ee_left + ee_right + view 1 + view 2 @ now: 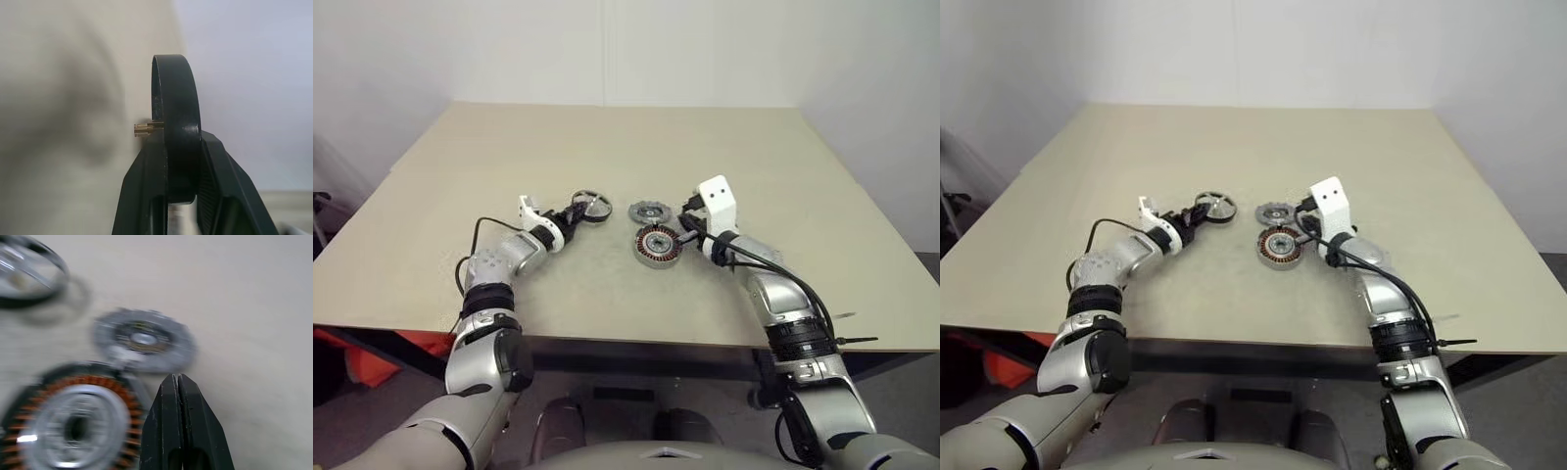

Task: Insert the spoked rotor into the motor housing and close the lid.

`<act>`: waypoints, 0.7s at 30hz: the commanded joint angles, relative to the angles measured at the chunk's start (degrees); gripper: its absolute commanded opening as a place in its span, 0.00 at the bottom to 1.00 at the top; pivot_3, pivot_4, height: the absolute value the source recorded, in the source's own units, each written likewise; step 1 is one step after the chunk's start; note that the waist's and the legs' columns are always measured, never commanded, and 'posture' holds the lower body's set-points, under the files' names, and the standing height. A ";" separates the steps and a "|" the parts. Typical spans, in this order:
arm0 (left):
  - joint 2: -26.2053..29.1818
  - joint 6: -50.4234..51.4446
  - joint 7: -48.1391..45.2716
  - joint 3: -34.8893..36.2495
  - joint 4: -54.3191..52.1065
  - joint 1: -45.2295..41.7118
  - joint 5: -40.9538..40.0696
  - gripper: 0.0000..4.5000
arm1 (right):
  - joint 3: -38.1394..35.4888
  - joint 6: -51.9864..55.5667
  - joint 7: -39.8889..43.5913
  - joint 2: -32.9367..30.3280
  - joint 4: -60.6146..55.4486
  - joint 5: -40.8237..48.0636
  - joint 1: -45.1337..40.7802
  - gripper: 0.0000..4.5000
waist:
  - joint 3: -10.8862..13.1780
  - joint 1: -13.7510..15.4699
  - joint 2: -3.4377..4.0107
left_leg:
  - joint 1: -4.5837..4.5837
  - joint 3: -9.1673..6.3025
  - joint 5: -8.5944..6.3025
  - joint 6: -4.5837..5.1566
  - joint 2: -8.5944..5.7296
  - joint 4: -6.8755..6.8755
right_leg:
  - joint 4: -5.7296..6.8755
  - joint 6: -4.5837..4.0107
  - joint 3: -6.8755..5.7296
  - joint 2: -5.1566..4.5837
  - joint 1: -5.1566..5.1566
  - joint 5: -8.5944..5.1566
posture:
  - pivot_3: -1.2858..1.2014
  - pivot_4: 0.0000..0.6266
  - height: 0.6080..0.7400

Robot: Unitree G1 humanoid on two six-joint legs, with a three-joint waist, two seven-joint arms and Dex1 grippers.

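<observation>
Rotor (175, 127) edge-on in left pincer (182, 161)

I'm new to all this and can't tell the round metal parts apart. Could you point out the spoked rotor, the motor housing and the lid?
spoked rotor (594, 206): left eye view, on its spokes near the hub.
motor housing (658, 244): left eye view, on its silver centre.
lid (648, 211): left eye view, on its middle.

Prob. lab: bare table (607, 147), plain white wall (607, 49).
</observation>
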 commanded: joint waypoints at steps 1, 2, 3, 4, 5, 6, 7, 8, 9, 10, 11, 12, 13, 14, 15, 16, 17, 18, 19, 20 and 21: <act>-2.97 3.68 -1.45 -2.15 -4.98 -1.94 -3.68 0.09 | -2.72 0.65 -3.99 -1.11 0.27 -1.91 -2.06 0.00 | 0.00 -0.04 -0.01 | 0.00 0.00 0.00 0.00 -0.01 0.00 | 0.00 0.00 0.00 0.00 0.00 0.00 | 0.52 0.00 1.00; -3.76 4.35 -1.21 -2.56 -5.48 -1.92 -3.95 0.09 | -3.11 1.00 -4.76 -1.36 0.46 -2.34 -2.09 0.00 | 0.00 -0.02 -0.01 | 0.00 0.01 0.00 0.00 -0.01 0.00 | -0.01 0.00 0.00 0.00 0.00 0.00 | 0.52 0.00 1.00; -4.51 5.18 -1.25 -3.36 -5.80 -1.87 -3.98 0.09 | -3.69 1.48 -5.57 -1.55 0.57 -2.57 -2.11 0.00 | 0.01 -0.04 -0.01 | 0.00 0.01 0.00 0.00 -0.02 0.00 | -0.01 0.00 0.00 -0.01 0.00 0.00 | 0.52 0.00 1.00; -5.15 6.01 -1.43 -4.14 -5.95 -1.81 -3.96 0.09 | -4.11 1.98 -6.01 -1.78 0.47 -2.65 -2.03 0.00 | 0.01 -0.06 -0.02 | 0.00 0.01 0.00 0.01 -0.02 0.00 | -0.01 0.00 0.00 -0.01 0.00 0.00 | 0.52 0.00 1.00; -5.79 7.07 -1.58 -5.39 -6.00 -1.72 -3.59 0.09 | -4.46 2.67 -5.88 -2.08 -0.17 -2.42 -1.67 0.00 | 0.01 -0.07 -0.02 | 0.00 0.01 0.00 0.01 -0.02 0.00 | -0.01 0.00 0.00 0.00 0.00 0.00 | 0.52 0.00 1.00; -6.28 8.30 -1.87 -6.71 -5.82 -1.69 -3.23 0.09 | -5.06 3.59 -5.36 -2.20 -1.32 -1.60 -1.15 0.00 | 0.01 -0.07 -0.02 | 0.01 0.02 0.00 0.00 -0.03 0.00 | 0.00 0.01 0.00 0.01 0.00 0.00 | 0.52 0.00 1.00; -6.54 9.22 -2.07 -7.62 -5.47 -1.76 -3.01 0.09 | -5.44 4.29 -4.80 -2.31 -2.48 -0.92 -0.65 0.00 | 0.01 -0.06 -0.02 | 0.01 0.01 0.00 0.00 -0.03 0.00 | 0.00 0.01 0.00 0.02 0.00 0.00 | 0.52 0.00 1.00; -6.58 9.75 -2.28 -8.29 -5.19 -1.84 -2.83 0.09 | -5.66 4.75 -4.28 -2.39 -3.43 -0.41 -0.26 0.00 | 0.01 -0.06 -0.02 | 0.01 0.02 0.00 0.00 -0.04 0.00 | 0.00 0.01 0.00 0.02 0.00 0.00 | 0.52 0.00 1.00; -6.45 10.08 -2.52 -8.71 -4.83 -2.01 -2.73 0.09 | -5.74 5.07 -3.85 -2.44 -4.27 -0.04 0.07 0.00 | 0.01 -0.16 -0.02 | 0.01 0.01 0.00 0.01 -0.04 0.00 | 0.00 0.02 0.00 0.02 0.00 0.00 | 0.52 0.00 1.00; -6.25 10.25 -2.88 -9.06 -4.36 -2.27 -2.63 0.09 | -5.72 5.45 -3.27 -2.57 -5.30 0.30 0.54 0.00 | 0.01 -0.32 -0.02 | 0.02 0.02 0.00 0.01 -0.04 0.00 | 0.00 0.02 0.00 0.02 0.00 0.00 | 0.52 0.00 1.00; -6.11 10.25 -3.29 -9.47 -3.47 -2.78 -2.33 0.09 | -5.62 5.97 -2.16 -3.02 -6.95 0.82 1.50 0.00 | 0.01 -0.39 -0.02 | 0.01 0.02 0.00 0.01 -0.04 0.00 | 0.00 0.02 0.00 0.03 -0.01 0.00 | 0.52 0.00 1.00; -5.99 10.17 -3.71 -9.84 -2.59 -3.25 -1.99 0.09 | -5.53 6.49 -1.13 -3.43 -8.50 1.30 2.39 0.00 | 0.01 -0.34 -0.01 | 0.01 0.02 0.00 0.01 -0.06 0.00 | 0.00 0.02 0.00 0.04 -0.01 0.00 | 0.52 0.00 1.00; -5.90 10.02 -4.10 -10.13 -1.76 -3.67 -1.60 0.09 | -5.47 6.88 -0.35 -3.80 -9.85 1.56 3.17 0.00 | 0.01 -0.31 -0.02 | 0.02 0.02 0.00 0.01 -0.09 0.00 | 0.00 0.02 0.00 0.05 -0.01 0.00 | 0.52 0.00 1.00; -5.76 9.89 -4.54 -10.39 -0.90 -4.03 -1.16 0.09 | -5.53 7.38 0.00 -4.04 -11.06 1.67 3.77 0.00 | 0.01 -0.24 -0.01 | 0.03 0.01 0.00 0.01 -0.09 0.00 | 0.00 0.02 0.00 0.04 0.00 0.00 | 0.52 0.00 1.00; -5.63 9.62 -4.72 -10.62 0.09 -4.37 -0.60 0.09 | -5.82 7.94 0.08 -4.20 -12.09 1.85 4.13 0.00 | 0.01 -0.21 -0.01 | 0.03 0.01 0.00 0.02 -0.09 0.01 | -0.01 0.04 0.00 0.03 0.00 0.01 | 0.52 0.00 1.00; -5.50 9.40 -4.89 -10.84 0.97 -4.63 -0.10 0.09 | -6.20 8.43 0.02 -4.28 -12.86 2.05 4.33 0.00 | 0.01 -0.16 -0.01 | 0.04 0.01 0.00 0.02 -0.08 0.01 | -0.01 0.04 0.01 0.02 0.01 0.01 | 0.52 0.00 1.00; -5.40 9.25 -5.06 -10.98 1.70 -4.76 0.31 0.09 | -6.55 8.78 -0.08 -4.46 -13.44 2.11 4.48 0.00 | 0.01 -0.14 -0.01 | 0.04 0.01 0.00 0.02 -0.08 0.02 | -0.01 0.04 0.01 0.01 0.02 0.01 | 0.52 0.00 1.00; -5.27 9.21 -5.24 -11.06 2.31 -4.83 0.65 0.09 | -6.79 9.01 -0.19 -4.60 -13.79 2.12 4.55 0.00 | 0.01 -0.15 -0.01 | 0.05 0.01 0.00 0.02 -0.08 0.02 | -0.01 0.05 0.02 0.01 0.02 0.01 | 0.52 0.00 1.00; -5.15 9.26 -5.50 -11.23 2.71 -4.79 0.97 0.09 | -6.98 9.15 -0.30 -4.69 -14.01 2.12 4.60 0.00 | 0.01 -0.13 -0.01 | 0.05 0.01 0.00 0.02 -0.08 0.02 | -0.01 0.05 0.02 0.01 0.03 0.01 | 0.52 0.00 1.00; -5.04 9.42 -5.91 -11.54 2.98 -4.55 1.40 0.09 | -7.11 9.28 -0.39 -4.73 -14.18 2.13 4.65 0.00 | 0.01 -0.10 -0.01 | 0.05 0.01 0.01 0.02 -0.08 0.02 | -0.01 0.05 0.01 0.01 0.03 0.01 | 0.52 0.00 1.00; -4.92 9.57 -6.22 -11.89 3.36 -4.19 1.90 0.09 | -7.17 9.40 -0.48 -4.70 -14.37 2.14 4.72 0.00 | 0.01 -0.08 -0.01 | 0.05 0.01 0.01 0.02 -0.08 0.02 | -0.01 0.05 0.01 0.01 0.02 0.01 | 0.52 0.00 1.00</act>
